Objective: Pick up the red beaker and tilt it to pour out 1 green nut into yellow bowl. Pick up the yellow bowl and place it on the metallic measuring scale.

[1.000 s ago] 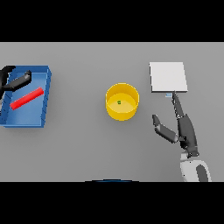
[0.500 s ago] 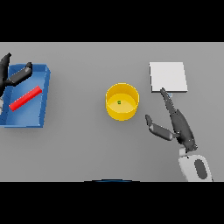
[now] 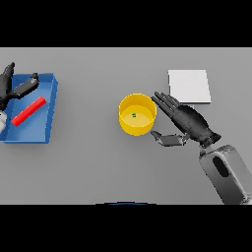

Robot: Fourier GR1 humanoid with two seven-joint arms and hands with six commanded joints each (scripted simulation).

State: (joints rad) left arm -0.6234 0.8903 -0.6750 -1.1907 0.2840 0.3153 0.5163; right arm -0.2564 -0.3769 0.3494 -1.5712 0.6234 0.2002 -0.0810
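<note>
I see right hand (image 3: pixel 189 123) nearest, open, fingers straight, thumb spread, holding nothing, just beside yellow bowl (image 3: pixel 138 114) on grey surface (image 3: pixel 98 167); green nut (image 3: pixel 134 115) inside bowl. Red beaker (image 3: pixel 28 111) lies in blue tray (image 3: pixel 49 106) far left, my left hand (image 3: pixel 12 87) open above it. Metallic scale (image 3: pixel 189 86) farthest, right

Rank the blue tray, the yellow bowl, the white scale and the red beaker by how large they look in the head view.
1. Blue tray, partly cut off at the picture's left edge.
2. White scale and yellow bowl: too alike to rank.
3. Red beaker, lying in the tray.
</note>
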